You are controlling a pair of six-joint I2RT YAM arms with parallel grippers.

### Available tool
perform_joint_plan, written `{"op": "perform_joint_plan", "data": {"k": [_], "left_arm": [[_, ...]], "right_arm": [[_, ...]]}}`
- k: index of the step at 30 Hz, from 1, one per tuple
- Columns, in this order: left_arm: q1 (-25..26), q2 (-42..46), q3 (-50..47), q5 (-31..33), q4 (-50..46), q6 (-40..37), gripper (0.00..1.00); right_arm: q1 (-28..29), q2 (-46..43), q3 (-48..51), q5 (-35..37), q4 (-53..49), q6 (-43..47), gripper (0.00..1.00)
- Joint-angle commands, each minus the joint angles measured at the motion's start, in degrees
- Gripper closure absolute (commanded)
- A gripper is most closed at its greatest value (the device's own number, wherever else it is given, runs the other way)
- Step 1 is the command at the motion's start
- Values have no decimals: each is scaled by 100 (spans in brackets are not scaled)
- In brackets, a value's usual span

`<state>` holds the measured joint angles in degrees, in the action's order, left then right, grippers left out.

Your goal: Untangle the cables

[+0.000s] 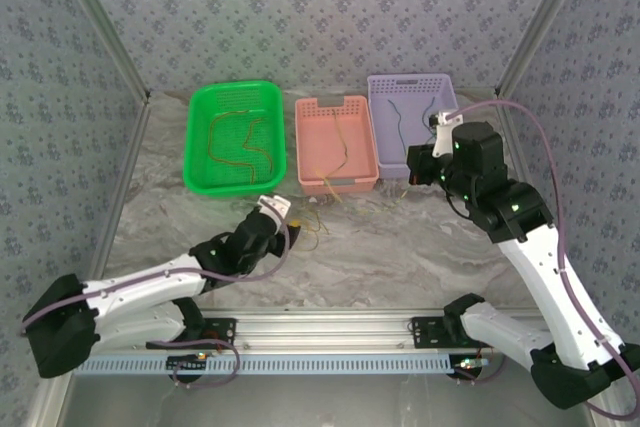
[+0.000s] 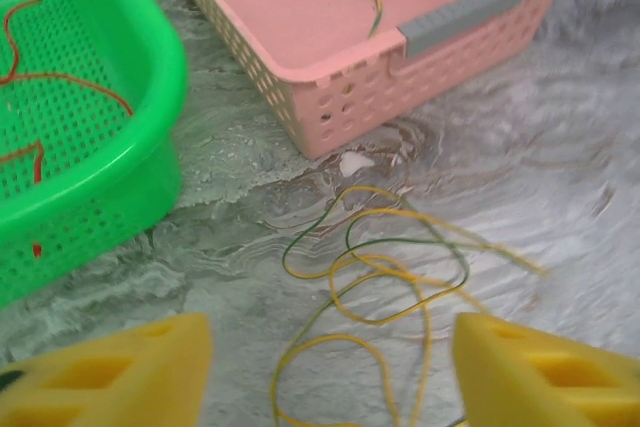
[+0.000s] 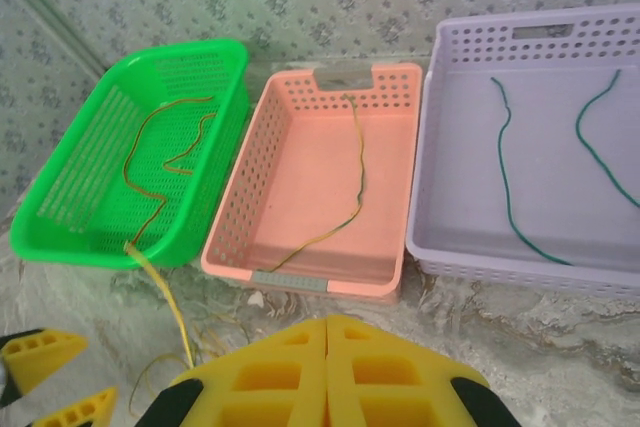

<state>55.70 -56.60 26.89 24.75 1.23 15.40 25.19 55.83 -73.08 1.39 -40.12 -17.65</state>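
Looking down at the marble table [image 1: 400, 247], I see the left gripper [image 2: 332, 332] low over the surface with its yellow fingers [image 2: 130, 372] spread wide and nothing held between them. Just ahead of it, partly between those fingers, lies the loose tangle of yellow and green cables [image 2: 390, 267], looping over itself on the bare table close in front of the pink basket [image 1: 337, 187] and not touching the basket wall. The right gripper [image 3: 327, 325] hangs higher, above the near edges of the pink basket and the purple basket [image 1: 410, 80], its two yellow pads pressed flat together with a wire held between them. Three baskets stand in a row at the far side. The green basket [image 1: 236, 87] on the left holds the orange cables [image 3: 165, 147], which wind across its perforated floor. A single yellow-green cable [image 3: 355, 177] runs lengthwise down the middle of the pink basket. Two teal cables [image 3: 510, 177] lie apart from each other on the floor of the purple basket. From the right wrist camera, a yellow strand [image 3: 165, 297] leads from by the green basket's front rim down onto the table.
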Motion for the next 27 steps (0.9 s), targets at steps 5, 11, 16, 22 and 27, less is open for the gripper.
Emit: {"op": "perform_joint_plan", "data": {"k": [5, 11, 16, 22, 27], "left_arm": [[-16, 984, 953, -351, -474, 1835, 20], [-11, -107, 2040, -1146, -135, 3455, 23], [15, -1280, 2634, -1373, 226, 4769, 25], [55, -2009, 2880, -1211, 891, 5328, 25], [29, -2477, 3229, -1242, 865, 5438, 38]], "right_arm": [[-33, 604, -8, 779, 513, -1390, 100], [-85, 883, 580, 783, 1466, -2932, 100], [-95, 928, 1098, 807, 2011, -4051, 100], [-94, 903, 1536, 750, 2404, -4755, 100], [-110, 895, 1814, 591, 2672, -4997, 100]]}}
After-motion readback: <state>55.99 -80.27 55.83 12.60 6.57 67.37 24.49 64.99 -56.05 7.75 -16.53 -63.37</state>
